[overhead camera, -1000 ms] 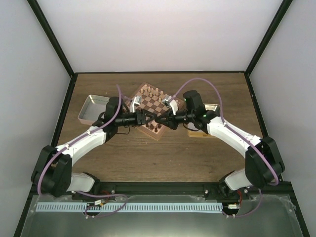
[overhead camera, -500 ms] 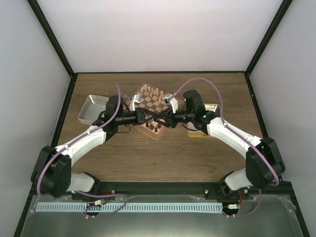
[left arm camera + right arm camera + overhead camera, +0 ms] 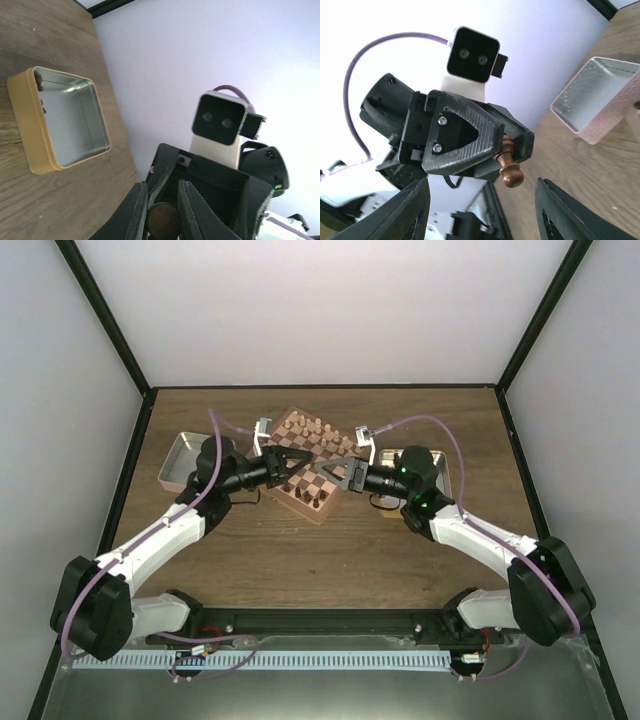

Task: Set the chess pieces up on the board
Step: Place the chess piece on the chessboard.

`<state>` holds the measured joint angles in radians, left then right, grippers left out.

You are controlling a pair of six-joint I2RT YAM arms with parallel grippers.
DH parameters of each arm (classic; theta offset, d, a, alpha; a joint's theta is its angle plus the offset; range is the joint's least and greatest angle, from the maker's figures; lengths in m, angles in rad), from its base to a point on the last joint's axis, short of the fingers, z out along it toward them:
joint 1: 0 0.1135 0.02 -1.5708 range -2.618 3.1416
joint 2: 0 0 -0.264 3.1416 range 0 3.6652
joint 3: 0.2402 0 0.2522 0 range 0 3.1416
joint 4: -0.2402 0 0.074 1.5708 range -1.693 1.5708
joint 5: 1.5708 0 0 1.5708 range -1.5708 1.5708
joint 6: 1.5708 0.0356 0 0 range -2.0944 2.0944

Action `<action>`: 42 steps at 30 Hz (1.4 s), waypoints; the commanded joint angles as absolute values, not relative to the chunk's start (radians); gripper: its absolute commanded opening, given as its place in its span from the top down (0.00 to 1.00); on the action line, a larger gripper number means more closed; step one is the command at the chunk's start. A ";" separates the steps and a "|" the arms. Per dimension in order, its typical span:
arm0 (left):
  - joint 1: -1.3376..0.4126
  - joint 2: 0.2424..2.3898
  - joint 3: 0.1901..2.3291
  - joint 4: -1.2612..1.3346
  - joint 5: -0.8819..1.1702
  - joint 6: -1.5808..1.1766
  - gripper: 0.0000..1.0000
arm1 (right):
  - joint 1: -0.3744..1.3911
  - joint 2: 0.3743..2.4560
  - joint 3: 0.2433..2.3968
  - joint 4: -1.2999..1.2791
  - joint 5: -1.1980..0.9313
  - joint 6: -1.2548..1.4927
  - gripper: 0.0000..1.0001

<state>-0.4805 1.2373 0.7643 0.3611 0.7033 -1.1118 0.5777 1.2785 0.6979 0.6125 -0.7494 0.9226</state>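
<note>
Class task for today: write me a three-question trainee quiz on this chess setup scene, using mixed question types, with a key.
1. True or false: the right gripper is shut.
2. The left gripper holds: A) a pale pawn, B) a dark brown chess piece, C) a lid.
3. Which arm reaches past the pink tin?
Key: 1 false; 2 B; 3 the left.

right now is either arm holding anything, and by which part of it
Left gripper: a dark brown chess piece, jaws clamped on its base end, round head sticking out. Right gripper: jaws open, holding nothing.
</note>
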 commanded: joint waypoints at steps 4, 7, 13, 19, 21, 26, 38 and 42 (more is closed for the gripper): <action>-0.482 1.193 0.755 0.475 0.672 -1.252 0.94 | 0.587 1.353 0.736 0.846 -0.755 1.200 0.51; -0.481 1.192 0.759 0.485 0.663 -1.261 0.94 | 0.594 1.372 0.747 0.860 -0.749 1.219 0.59; -0.482 1.203 0.750 0.486 0.663 -1.263 0.94 | 0.613 1.408 0.764 0.933 -0.750 1.273 0.70; -0.482 1.207 0.749 0.492 0.666 -1.263 0.94 | 0.617 1.420 0.759 0.971 -0.718 1.310 0.77; -0.482 1.205 0.746 0.492 0.665 -1.261 0.94 | 0.617 1.421 0.759 0.972 -0.708 1.317 0.78; -0.482 1.200 0.739 0.491 0.662 -1.258 0.94 | 0.617 1.426 0.756 0.968 -0.685 1.344 0.78; -0.482 1.127 0.787 0.198 0.484 -1.007 0.54 | 0.619 1.406 0.800 0.663 -0.659 1.223 0.94; -0.479 1.054 0.831 -0.102 0.199 -0.800 0.39 | 0.618 1.449 0.937 0.213 -0.607 0.977 0.94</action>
<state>-0.4824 1.1236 0.7715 0.1879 0.4793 -1.0397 0.6113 1.4265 0.7906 0.6506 -0.6685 1.2205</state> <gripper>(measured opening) 0.572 0.105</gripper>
